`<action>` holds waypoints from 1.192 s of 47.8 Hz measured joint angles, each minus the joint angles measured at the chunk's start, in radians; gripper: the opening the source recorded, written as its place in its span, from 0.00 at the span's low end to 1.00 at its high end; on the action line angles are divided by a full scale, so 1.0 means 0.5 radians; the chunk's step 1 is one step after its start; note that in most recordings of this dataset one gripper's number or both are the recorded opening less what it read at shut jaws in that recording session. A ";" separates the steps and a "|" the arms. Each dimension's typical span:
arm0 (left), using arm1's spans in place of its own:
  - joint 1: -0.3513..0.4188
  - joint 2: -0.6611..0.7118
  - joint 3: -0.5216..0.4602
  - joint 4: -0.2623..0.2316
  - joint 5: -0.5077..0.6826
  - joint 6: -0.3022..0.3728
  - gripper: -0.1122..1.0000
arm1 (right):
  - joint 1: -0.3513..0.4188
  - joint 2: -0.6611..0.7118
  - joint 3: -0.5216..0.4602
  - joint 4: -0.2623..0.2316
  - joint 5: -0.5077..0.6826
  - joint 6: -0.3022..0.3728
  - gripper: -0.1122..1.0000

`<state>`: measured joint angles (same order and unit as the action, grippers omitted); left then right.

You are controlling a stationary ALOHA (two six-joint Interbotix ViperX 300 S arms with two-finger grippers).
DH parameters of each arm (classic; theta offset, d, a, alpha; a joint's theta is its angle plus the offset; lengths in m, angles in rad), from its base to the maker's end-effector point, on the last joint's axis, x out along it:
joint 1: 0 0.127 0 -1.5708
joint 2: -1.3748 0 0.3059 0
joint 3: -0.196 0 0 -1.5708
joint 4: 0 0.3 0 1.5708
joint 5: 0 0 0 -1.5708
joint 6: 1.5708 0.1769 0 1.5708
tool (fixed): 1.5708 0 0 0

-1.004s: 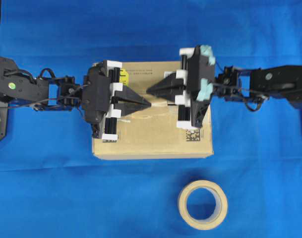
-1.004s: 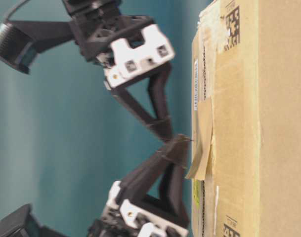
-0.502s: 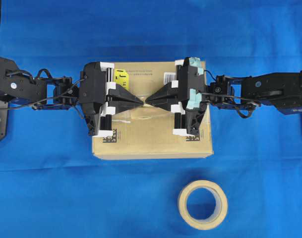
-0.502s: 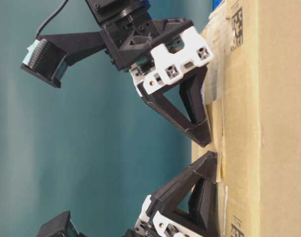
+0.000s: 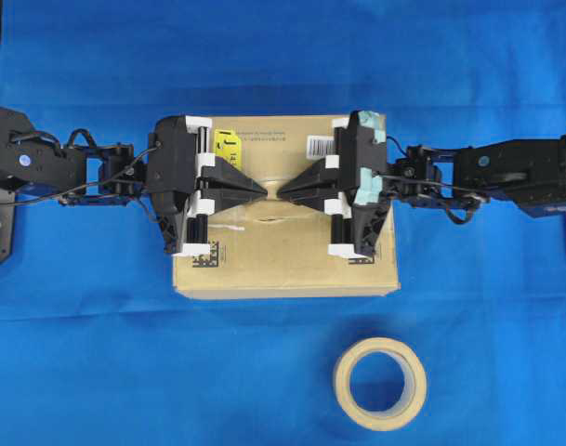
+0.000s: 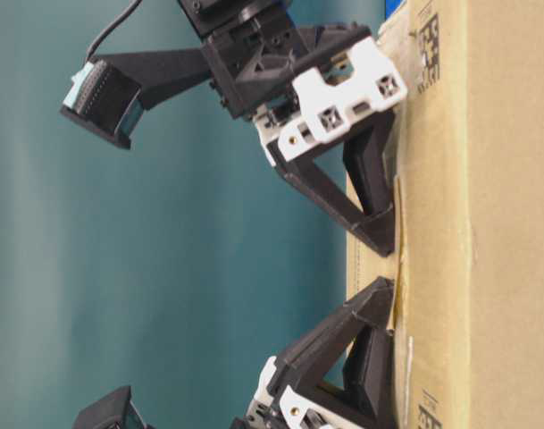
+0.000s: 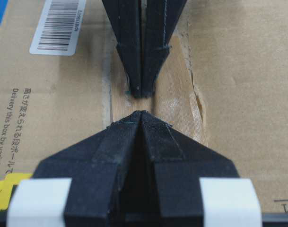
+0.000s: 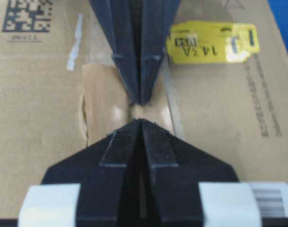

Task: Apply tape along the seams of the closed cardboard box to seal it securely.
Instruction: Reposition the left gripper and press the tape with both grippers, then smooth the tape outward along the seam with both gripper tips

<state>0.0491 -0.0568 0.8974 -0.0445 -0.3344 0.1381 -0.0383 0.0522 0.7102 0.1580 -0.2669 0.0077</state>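
Blue table (image 5: 78, 353), box (image 5: 283, 265) at centre, tape roll (image 5: 380, 383) nearby toward the lower right.
Left hand (image 5: 264, 189) and right hand (image 5: 283, 190) both pressed together, tips nearly meeting, pressing on the tape (image 7: 179, 90) laid along the seam (image 5: 264, 221) mid-box, between yellow sticker (image 5: 225, 142) and barcode label (image 5: 320, 146).

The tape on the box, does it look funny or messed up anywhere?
A bit. The tape lies on the box, but one long edge is wrinkled and puckered, not flat. Both shut grippers, left and right, press on it.
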 measured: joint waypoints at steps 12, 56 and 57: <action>0.000 -0.071 0.086 -0.003 -0.003 0.000 0.10 | 0.000 -0.114 0.144 0.049 -0.003 0.003 0.10; -0.101 -0.043 -0.212 0.012 -0.037 0.135 0.10 | 0.028 -0.132 -0.049 -0.021 -0.061 -0.034 0.10; -0.107 -0.037 -0.209 0.015 -0.034 0.126 0.10 | 0.028 -0.120 -0.055 -0.021 -0.061 -0.031 0.10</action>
<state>-0.0046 -0.0752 0.7931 -0.0368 -0.3513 0.2010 -0.0245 -0.0077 0.6826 0.1473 -0.2976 -0.0077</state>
